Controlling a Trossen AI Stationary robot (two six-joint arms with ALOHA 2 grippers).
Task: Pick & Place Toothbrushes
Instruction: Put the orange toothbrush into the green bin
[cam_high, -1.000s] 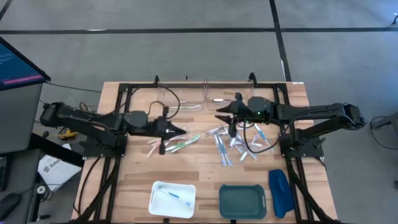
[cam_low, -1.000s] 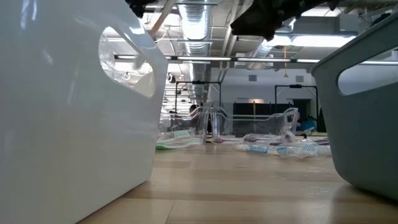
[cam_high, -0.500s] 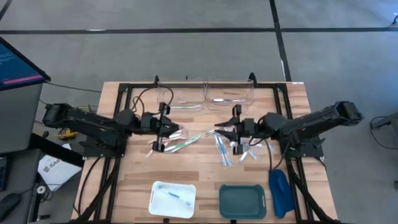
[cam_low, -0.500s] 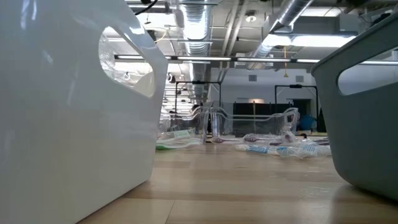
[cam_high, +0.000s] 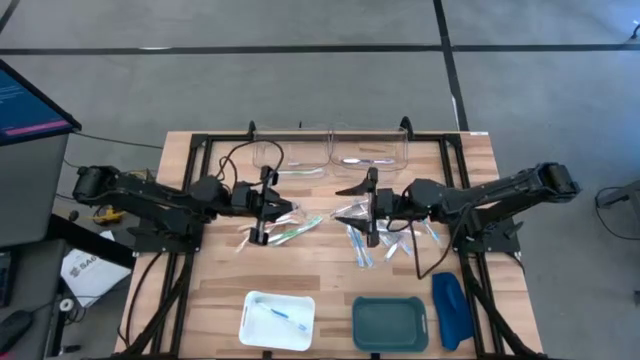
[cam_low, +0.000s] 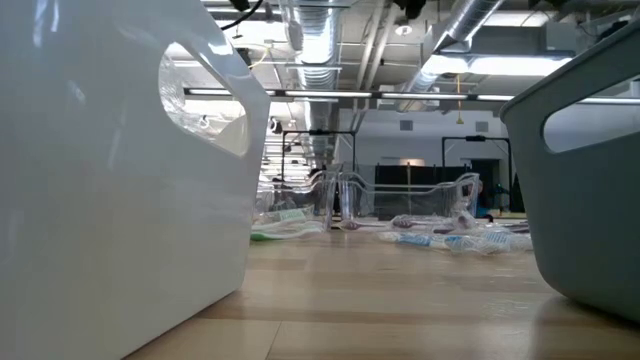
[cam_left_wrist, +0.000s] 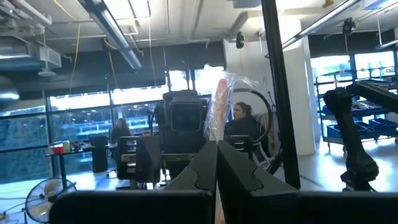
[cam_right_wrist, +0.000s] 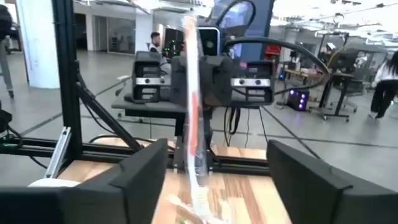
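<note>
My left gripper (cam_high: 288, 210) hovers left of centre, shut on a clear-wrapped orange toothbrush (cam_left_wrist: 221, 106). The right wrist view shows this toothbrush (cam_right_wrist: 191, 93) standing upright in front of the left arm. My right gripper (cam_high: 352, 210) faces it from the right, open, with nothing between its fingers (cam_right_wrist: 143, 174). Several loose toothbrushes (cam_high: 378, 235) lie flat on the table under my right arm, and more (cam_high: 295, 230) lie by the left gripper. The low view also shows this heap of toothbrushes (cam_low: 440, 240). My left gripper pinches the toothbrush's shaft (cam_left_wrist: 219, 127) between its two shut fingers, roughly midway along it. The fingers are level, point toward the table's right, and lie across the brush. The brush stands upright, lifted clear of the table, its white head end (cam_right_wrist: 199, 199) down.
A white tray (cam_high: 250, 305) holding one blue toothbrush and a teal tray (cam_high: 358, 322) stand at the near edge, with a dark-blue oblong object (cam_high: 450, 308) to their right. Two clear bins (cam_high: 290, 155) (cam_high: 372, 150) stand at the far side. Black frame rails run along the table.
My right gripper has left the far side by the clear bins and come toward the near edge. It has then gone left toward the left gripper, and its fingers now stand wide apart. My left gripper has kept the toothbrush and hardly shifted.
</note>
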